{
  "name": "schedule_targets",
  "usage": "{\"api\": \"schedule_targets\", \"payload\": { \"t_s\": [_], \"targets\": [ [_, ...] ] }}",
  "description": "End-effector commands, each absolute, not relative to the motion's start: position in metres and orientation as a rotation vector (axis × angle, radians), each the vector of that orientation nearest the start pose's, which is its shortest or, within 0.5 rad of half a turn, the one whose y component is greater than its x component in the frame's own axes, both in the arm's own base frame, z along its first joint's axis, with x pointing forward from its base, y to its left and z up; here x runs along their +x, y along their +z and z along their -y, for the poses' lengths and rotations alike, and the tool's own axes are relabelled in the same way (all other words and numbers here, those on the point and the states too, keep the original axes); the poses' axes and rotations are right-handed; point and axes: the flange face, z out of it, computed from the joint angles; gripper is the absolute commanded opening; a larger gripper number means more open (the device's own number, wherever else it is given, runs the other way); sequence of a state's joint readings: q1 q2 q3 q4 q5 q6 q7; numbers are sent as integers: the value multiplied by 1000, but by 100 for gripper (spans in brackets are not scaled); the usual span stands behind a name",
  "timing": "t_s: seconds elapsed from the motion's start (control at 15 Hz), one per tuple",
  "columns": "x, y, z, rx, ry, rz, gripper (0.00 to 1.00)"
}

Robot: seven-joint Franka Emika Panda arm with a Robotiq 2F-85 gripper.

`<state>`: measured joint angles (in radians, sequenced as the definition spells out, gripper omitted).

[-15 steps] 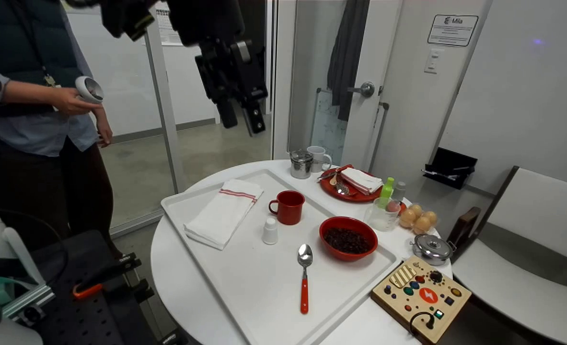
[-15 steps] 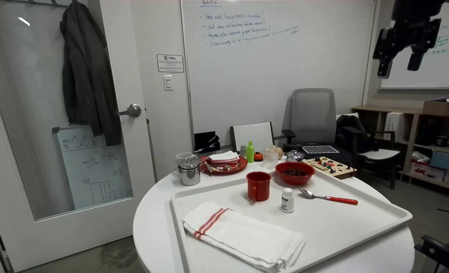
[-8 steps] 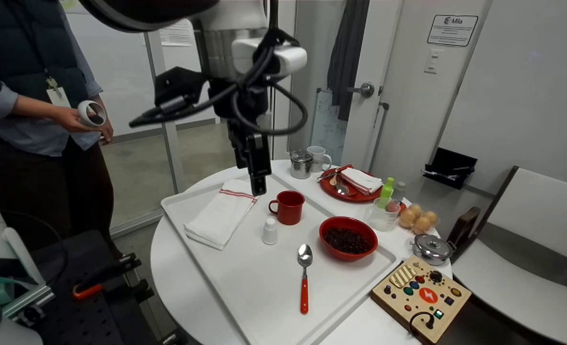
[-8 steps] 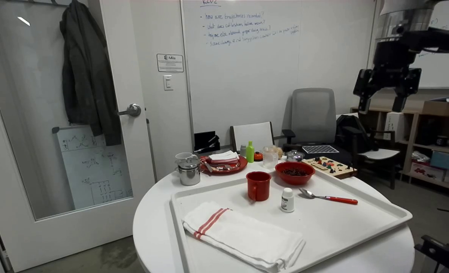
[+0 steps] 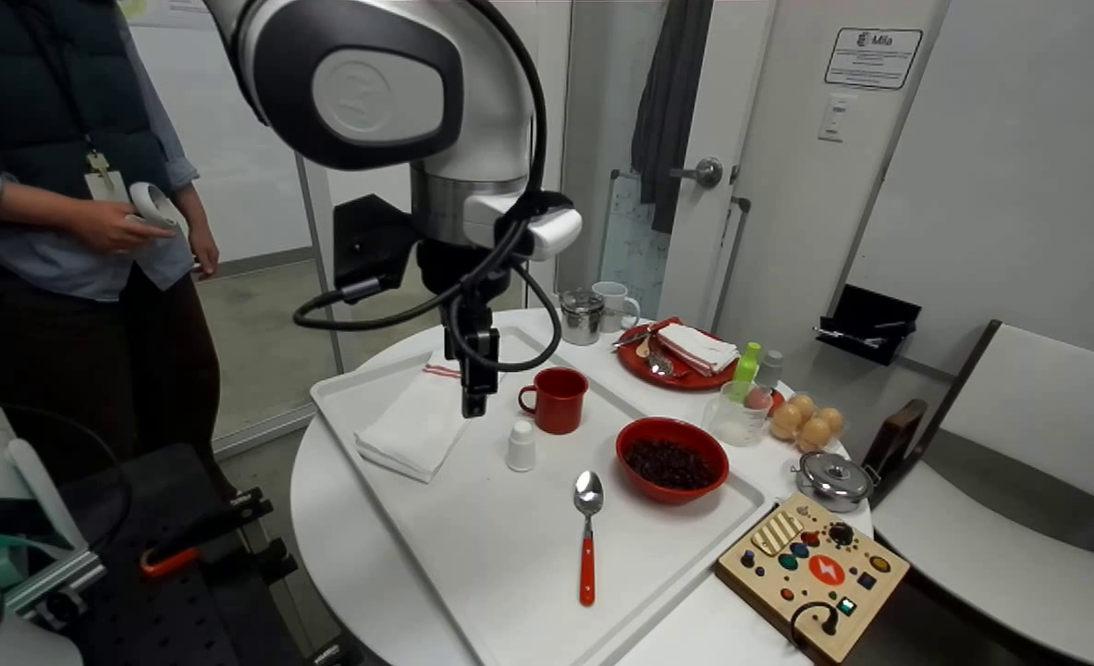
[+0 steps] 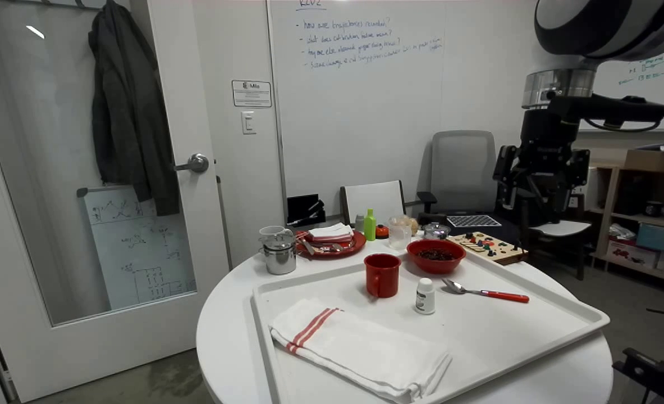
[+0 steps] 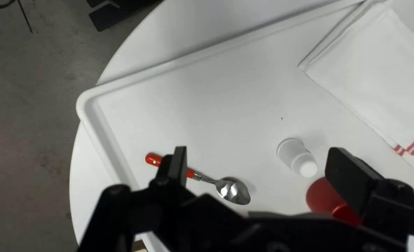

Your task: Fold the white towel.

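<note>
Towel, white with red stripes near one end, lies flat in folded layers on the handle side of the red mug, not touching it. Under both spreads the white tray. A white bottle stands upright near the mug, and a red bowl with dark contents also sits near the mug, on the side away from its handle. Above the level of the mug hangs the gripper, its two fingers spread wide apart, holding nothing; in the wrist view one finger partly covers the mug. Past the mug from the bottle, off the tray, stands a metal pot.
</note>
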<state>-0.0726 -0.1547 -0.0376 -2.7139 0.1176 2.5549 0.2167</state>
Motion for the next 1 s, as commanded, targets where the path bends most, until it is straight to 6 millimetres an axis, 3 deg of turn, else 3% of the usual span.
{"api": "schedule_targets", "payload": {
  "t_s": [0.0, 0.07, 0.53, 0.93],
  "targets": [
    [405, 258, 26, -3109, 85, -589, 100],
    [399, 264, 33, -3065, 55, -599, 100],
    [400, 257, 29, -3052, 60, -615, 100],
    [427, 222, -24, -2927, 37, -719, 100]
  ]
}}
